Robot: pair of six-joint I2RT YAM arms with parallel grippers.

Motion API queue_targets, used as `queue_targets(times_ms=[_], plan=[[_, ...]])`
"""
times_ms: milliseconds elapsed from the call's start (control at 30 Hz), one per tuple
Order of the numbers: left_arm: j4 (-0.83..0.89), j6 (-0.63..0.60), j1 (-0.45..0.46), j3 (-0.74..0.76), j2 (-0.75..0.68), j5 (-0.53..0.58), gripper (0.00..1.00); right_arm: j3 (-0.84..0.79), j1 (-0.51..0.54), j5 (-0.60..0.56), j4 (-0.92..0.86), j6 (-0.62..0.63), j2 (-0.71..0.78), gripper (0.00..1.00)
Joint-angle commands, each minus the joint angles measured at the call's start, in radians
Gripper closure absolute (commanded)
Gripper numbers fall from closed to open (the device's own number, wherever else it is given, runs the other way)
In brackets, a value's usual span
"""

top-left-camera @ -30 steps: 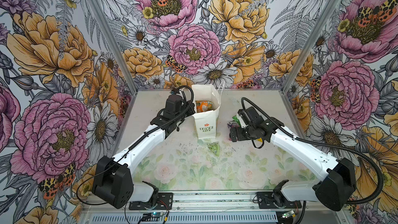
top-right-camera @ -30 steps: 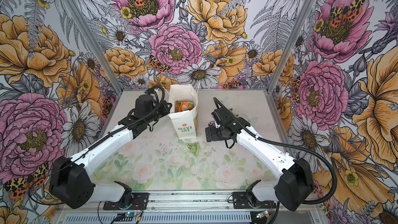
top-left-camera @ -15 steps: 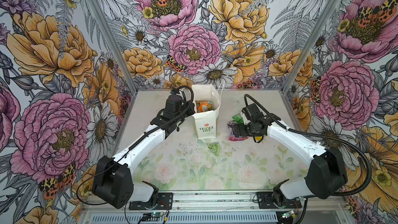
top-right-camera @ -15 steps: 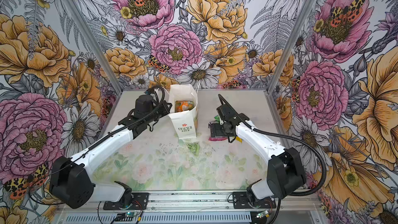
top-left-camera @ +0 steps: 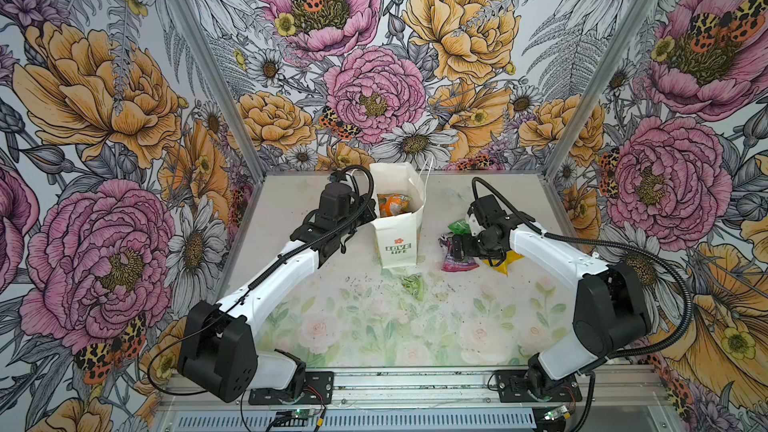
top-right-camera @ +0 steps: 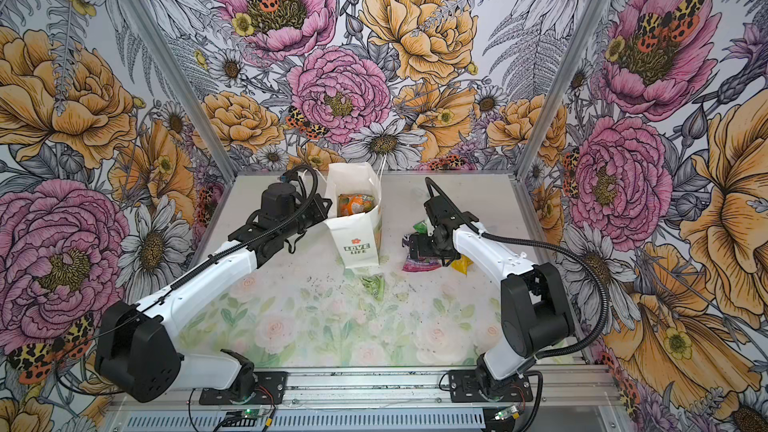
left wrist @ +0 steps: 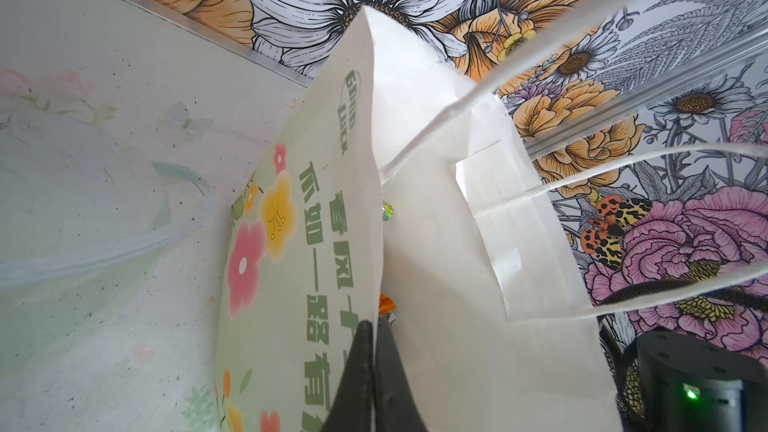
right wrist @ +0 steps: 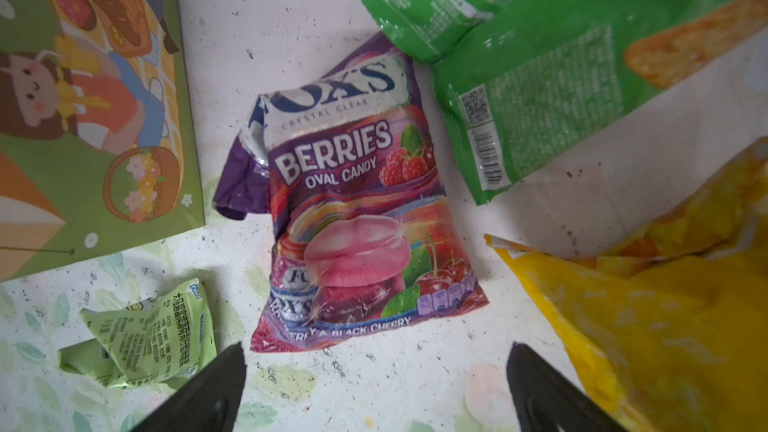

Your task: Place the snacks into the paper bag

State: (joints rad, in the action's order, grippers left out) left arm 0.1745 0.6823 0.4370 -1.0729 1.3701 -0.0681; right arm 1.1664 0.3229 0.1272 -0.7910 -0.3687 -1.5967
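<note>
Since a second ago the right arm point(top-left-camera: 552, 251) has swung its elbow up and inward on the right of both top views. Its wrist has drawn back slightly, uncovering the purple-pink packet point(top-left-camera: 457, 264) it was hiding. Neither the left arm point(top-left-camera: 286, 272) nor the paper bag point(top-left-camera: 397, 238) has shifted.

At the centre back of the bench point(top-left-camera: 353, 326) the paper bag stands upright with its mouth open and its narrow "LOVE LIFE" side facing the camera. An orange-white packet point(top-left-camera: 392, 205) lies inside it.

The left jaws are clenched on the rim of the bag's wide wall, at the bag's left in both top views. In the left wrist view one finger lies on the printed outer face and the other inside.

The right jaws are released and spread wide, poised over the purple-pink packet. In the right wrist view their tips stand either side of its near end, apart from it. That packet lies flat on the bench, just right of the bag.

In both top views the green packet point(top-left-camera: 458, 226) lies just above it, one corner overlapping its end. The yellow packet point(top-left-camera: 505, 261) lies to its right, partly under the right wrist. A small pale green packet point(top-left-camera: 412, 284) sits crumpled just below the bag's base. Dark specks dot the bench around them.
</note>
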Motion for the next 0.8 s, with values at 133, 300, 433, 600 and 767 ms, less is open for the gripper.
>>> queue_targets(times_ms=[133, 300, 433, 600, 767], plan=[[-0.015, -0.009, -0.006, 0.000, -0.011, -0.014, 1.00, 0.054, -0.021, 0.071, 0.041, 0.029, -0.065, 0.00], [-0.011, -0.009, -0.006, 0.000, -0.012, -0.009, 1.00, 0.072, -0.020, 0.093, 0.052, 0.037, -0.105, 0.00], [-0.009, -0.009, -0.007, 0.002, -0.016, -0.006, 1.00, 0.082, -0.022, 0.101, 0.057, 0.043, -0.134, 0.00], [-0.009, -0.009, -0.007, 0.001, -0.016, -0.004, 1.00, 0.099, -0.022, 0.117, 0.064, 0.040, -0.186, 0.00], [-0.009, -0.010, -0.009, -0.001, -0.016, -0.004, 1.00, 0.105, -0.022, 0.096, 0.068, 0.027, -0.224, 0.00]])
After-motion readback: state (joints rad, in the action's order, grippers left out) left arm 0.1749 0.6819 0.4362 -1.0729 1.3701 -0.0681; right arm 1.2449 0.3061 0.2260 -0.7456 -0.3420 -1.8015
